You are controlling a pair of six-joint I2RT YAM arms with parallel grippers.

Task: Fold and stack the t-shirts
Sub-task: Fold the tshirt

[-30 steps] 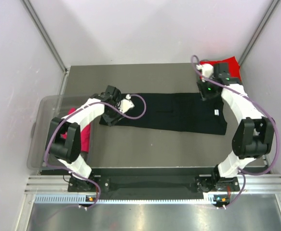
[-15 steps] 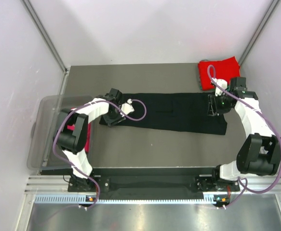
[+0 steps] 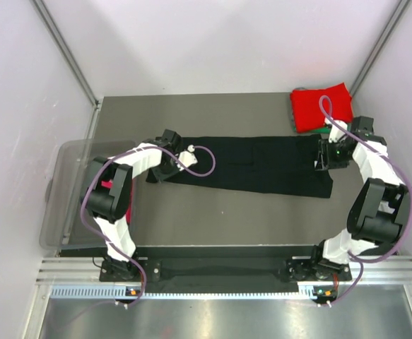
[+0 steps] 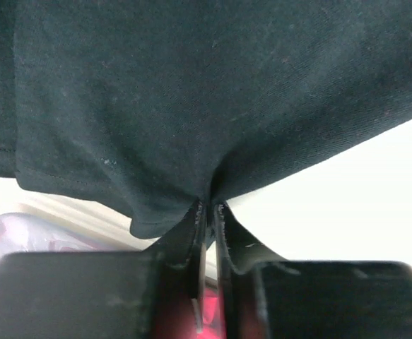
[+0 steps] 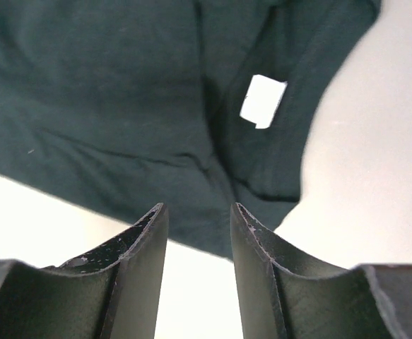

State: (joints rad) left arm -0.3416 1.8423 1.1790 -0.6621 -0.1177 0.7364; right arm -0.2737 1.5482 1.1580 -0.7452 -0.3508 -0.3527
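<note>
A dark grey matte tabletop [image 3: 213, 219] sits inside smooth, pale walls [image 3: 213, 42] with slim metal corner posts [image 3: 64, 49]. At the table's left edge stands a clear plastic rectangular bin [image 3: 68, 212]. A crumpled magenta cloth shirt [image 3: 109, 189] lies inside it, partly hidden by the left arm. In the far right corner rests a red cloth shirt [image 3: 322, 106], folded into a neat rectangle, with a thin sliver of green cloth [image 3: 323, 130] showing under its near edge. A purple cable [image 3: 204, 161] loops off each wrist.

Across the middle of the table lies the black t-shirt [image 3: 255, 166], folded lengthwise into a long narrow band of soft knit with shallow wrinkles. Its small white rectangular neck label [image 5: 263, 101] is near the right end.

The left gripper [image 4: 207, 206] is at the band's left end, next to the bin. Its jaws are pressed together on a pinch of the black cloth, which puckers into folds where the dark, flat fingers [image 4: 191, 240] meet.

The right gripper [image 5: 198, 208] is over the band's right end, near the label, between the red cloth shirt and the table's near side. Its two curved black fingers are spread apart with nothing between them. The wrist view shows the black cloth beyond the tips, but not whether they touch it.
</note>
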